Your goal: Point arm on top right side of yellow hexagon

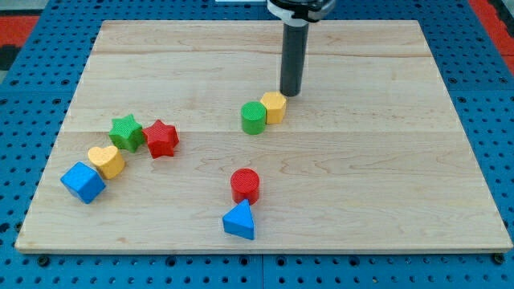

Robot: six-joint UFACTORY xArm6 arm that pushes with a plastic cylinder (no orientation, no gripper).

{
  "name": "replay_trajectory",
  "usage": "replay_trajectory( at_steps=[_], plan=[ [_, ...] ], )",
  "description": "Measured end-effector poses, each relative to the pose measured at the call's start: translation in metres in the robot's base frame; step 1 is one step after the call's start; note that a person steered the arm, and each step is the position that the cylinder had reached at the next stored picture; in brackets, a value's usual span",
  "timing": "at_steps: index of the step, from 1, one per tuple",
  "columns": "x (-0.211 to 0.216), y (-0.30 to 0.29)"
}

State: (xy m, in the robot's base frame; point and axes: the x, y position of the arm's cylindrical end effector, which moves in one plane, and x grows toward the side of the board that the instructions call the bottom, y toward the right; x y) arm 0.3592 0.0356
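Note:
The yellow hexagon (275,106) stands near the middle of the wooden board (385,160), touching a green cylinder (253,117) on its left. My tip (290,93) rests on the board just above and to the right of the yellow hexagon, very close to its top right side. The dark rod rises straight up from there to the view's top.
A green star (125,132) and a red star (161,138) sit at the left. A yellow heart (106,160) and a blue cube (83,182) lie below them. A red cylinder (245,185) and a blue triangle (239,221) sit near the bottom centre.

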Motion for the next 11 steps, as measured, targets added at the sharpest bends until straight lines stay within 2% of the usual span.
replay_trajectory(
  at_steps=[1, 4, 5, 6, 7, 8, 9, 10, 11],
  plan=[
    [0.003, -0.05],
    [0.095, -0.019],
    [0.102, 0.038],
    [0.112, 0.019],
    [0.112, 0.009],
    [0.097, 0.054],
    [0.069, 0.063],
    [0.049, 0.037],
    [0.049, 0.02]
  ],
)
